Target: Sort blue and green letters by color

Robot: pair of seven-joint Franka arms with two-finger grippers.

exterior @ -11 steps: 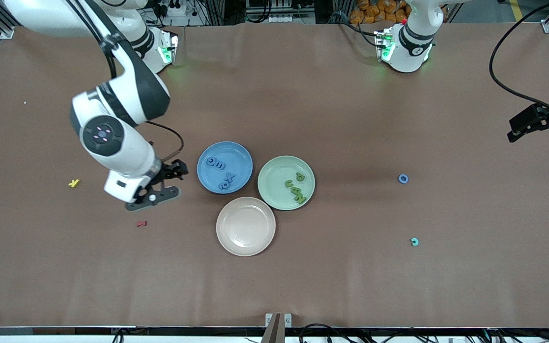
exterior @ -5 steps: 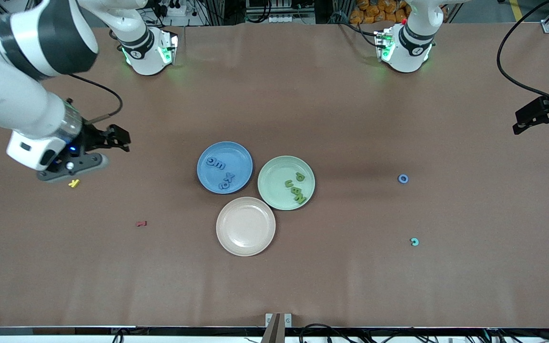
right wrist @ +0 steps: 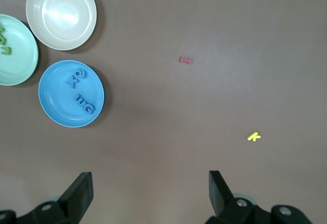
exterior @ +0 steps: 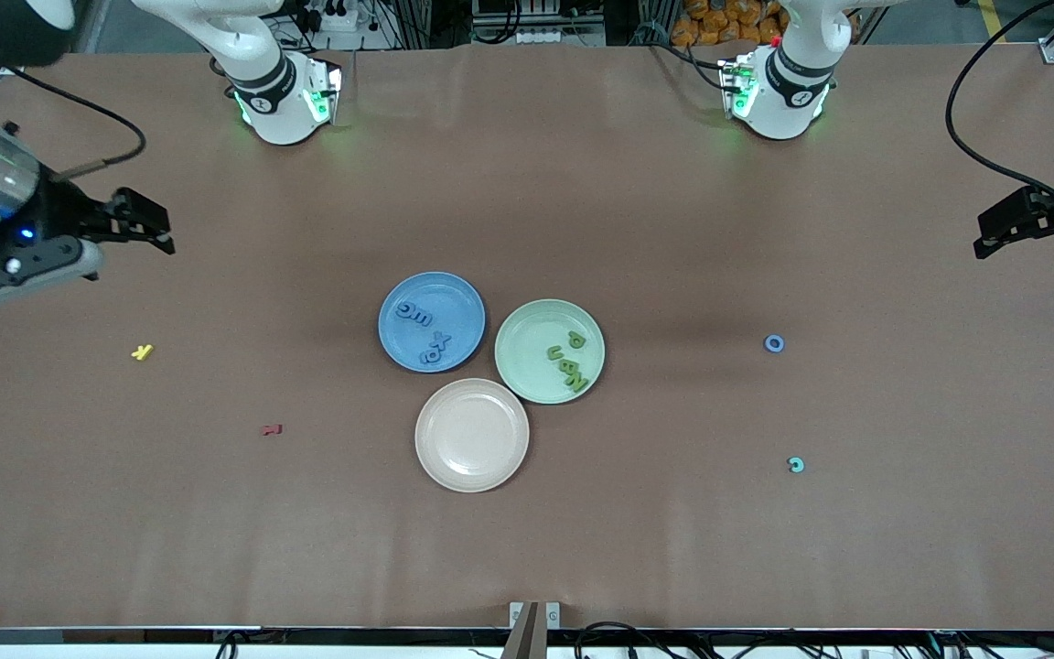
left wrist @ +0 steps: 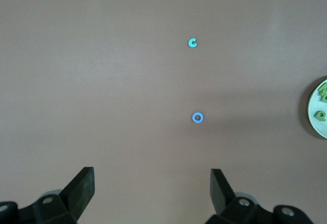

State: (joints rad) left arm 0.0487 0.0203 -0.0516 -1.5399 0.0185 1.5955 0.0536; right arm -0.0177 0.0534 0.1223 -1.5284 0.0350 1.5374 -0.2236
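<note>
Four blue letters (exterior: 424,329) lay on the blue plate (exterior: 464,289) and four green letters (exterior: 567,360) on the green plate (exterior: 532,317), with an empty beige plate (exterior: 472,435) nearer the front camera. A blue ring letter (exterior: 773,343) and a teal C (exterior: 796,465) lay loose toward the left arm's end of the table. The yellow letter (exterior: 142,351) and dark red letter (exterior: 272,429) lay toward the right arm's end. The right gripper (exterior: 147,224) and left gripper (exterior: 1007,229) hung over the table's ends, jaws spread, holding nothing.

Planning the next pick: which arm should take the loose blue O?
Left, probably. The blue O lies toward the left arm's end of the table, and the open left gripper has it in view. The open right gripper hangs near the opposite end.
</note>
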